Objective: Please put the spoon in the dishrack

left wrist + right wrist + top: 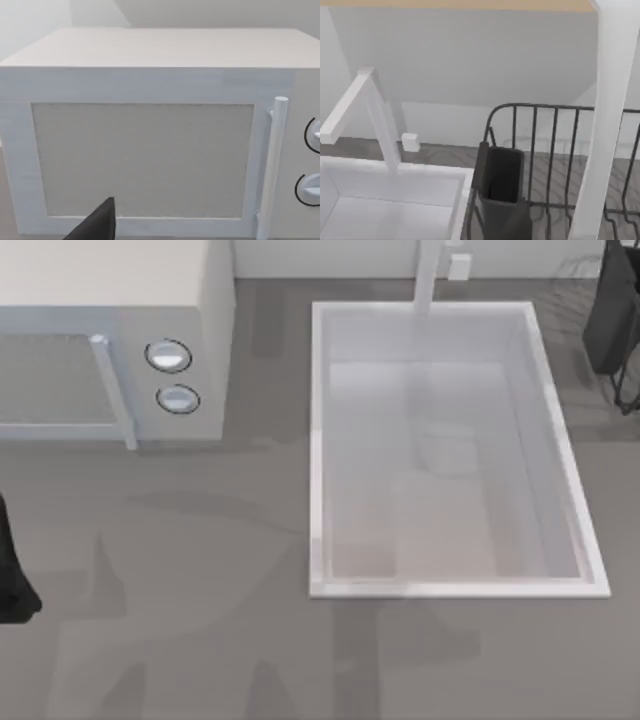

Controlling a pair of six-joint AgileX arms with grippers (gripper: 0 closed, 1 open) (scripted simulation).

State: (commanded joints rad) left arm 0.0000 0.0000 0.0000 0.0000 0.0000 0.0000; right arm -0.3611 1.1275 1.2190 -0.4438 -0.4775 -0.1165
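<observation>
One spoon (600,125), apparently the white bar at the right wrist view's right edge, is judged light, stiff and slippery, best gripped mid-handle; one dishrack (545,150) is seen behind it; whether the right claw (612,320), upper right, holds it cannot be told; the left claw (100,225), likewise unclear, is parked facing one microwave (150,150).

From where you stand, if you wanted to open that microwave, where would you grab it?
I'd take the upright bar handle at the door's edge next to the round dials, around its middle. It appears to stand off the microwave door, so the tool would best come straight at the front, one finger on each side of the bar.
</observation>
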